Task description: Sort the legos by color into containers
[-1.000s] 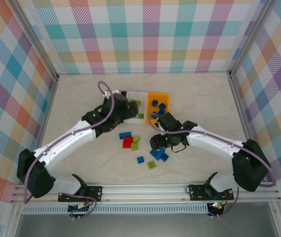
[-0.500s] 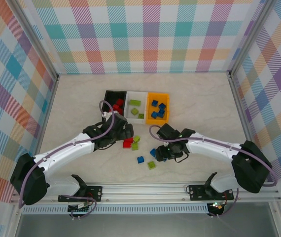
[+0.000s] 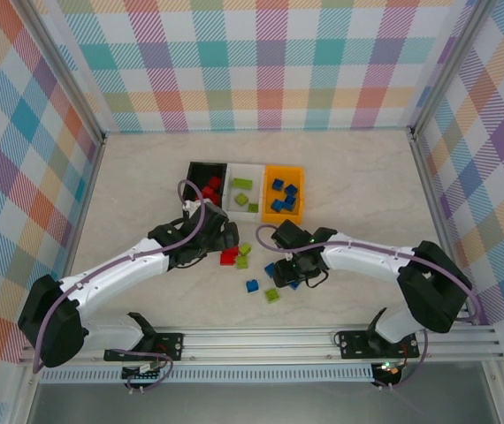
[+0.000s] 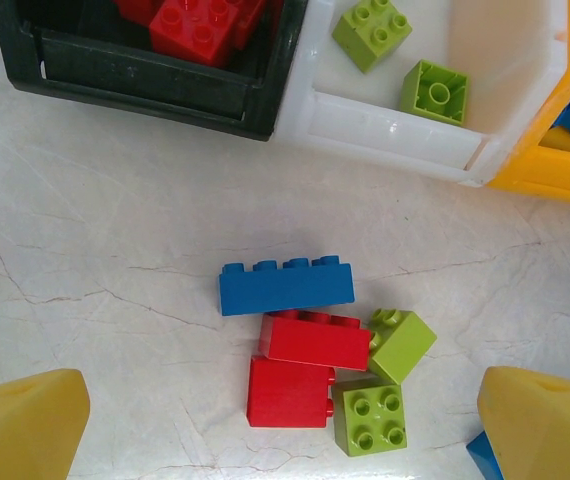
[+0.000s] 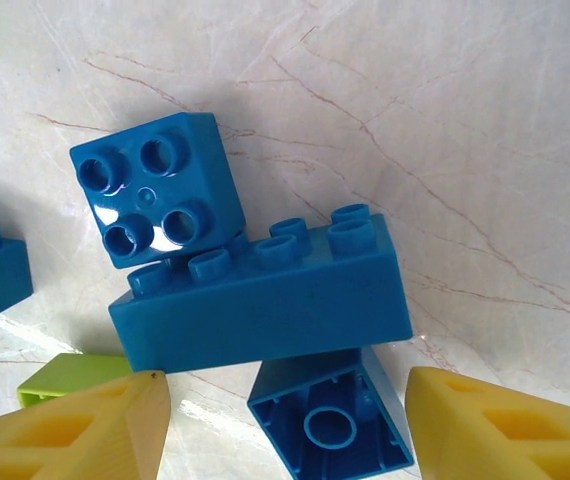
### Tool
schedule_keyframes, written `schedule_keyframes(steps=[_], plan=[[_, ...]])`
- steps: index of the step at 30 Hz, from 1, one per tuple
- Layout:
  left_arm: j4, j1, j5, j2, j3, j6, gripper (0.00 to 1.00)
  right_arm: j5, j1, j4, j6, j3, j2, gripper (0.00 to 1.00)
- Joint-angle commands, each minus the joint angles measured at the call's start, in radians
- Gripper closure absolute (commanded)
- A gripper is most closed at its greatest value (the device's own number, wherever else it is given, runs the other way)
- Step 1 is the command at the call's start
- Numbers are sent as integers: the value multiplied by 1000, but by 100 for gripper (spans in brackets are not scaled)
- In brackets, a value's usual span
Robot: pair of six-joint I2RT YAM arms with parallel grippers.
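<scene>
Loose legos (image 3: 242, 257) are pictured scattered on the near middle of the table (image 3: 367, 185), just short of three bins set edge to edge in a row. A black bin (image 3: 191, 173) on the left holds red bricks, a white bin (image 3: 255, 171) holds green ones, and an orange bin (image 3: 283, 168) on the right holds blue. The left gripper (image 4: 285, 430) is held wide open above a tight knot of a long blue brick (image 4: 285, 285), two red bricks (image 4: 313, 340) and two green bricks (image 4: 401, 345), with nothing grasped. The right gripper (image 5: 290, 430) is seen partly parted over a heap of blue bricks (image 5: 265, 300), its fingers clear of them. Bare tabletop is left open to the left, right and far side, up to the checked walls (image 3: 270, 71).
</scene>
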Motion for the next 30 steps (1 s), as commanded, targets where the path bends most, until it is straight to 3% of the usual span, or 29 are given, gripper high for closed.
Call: schedule_keyframes(steps=[1, 8, 15, 24, 30], plan=[[-26, -9, -25, -24, 21, -6, 0, 76, 7, -54, -25, 5, -80, 35], [-26, -9, -28, -19, 36, -4, 0, 62, 7, -120, -28, 16, -131, 34], [-36, -8, -43, -39, 22, -3, 0, 17, 15, -67, -15, -58, -63, 34], [-48, -7, -51, -44, 22, -2, 0, 59, 17, 32, -38, -39, 55, 34], [-60, -4, -57, -49, 19, -2, 0, 68, 17, 61, -59, -31, 98, 41]])
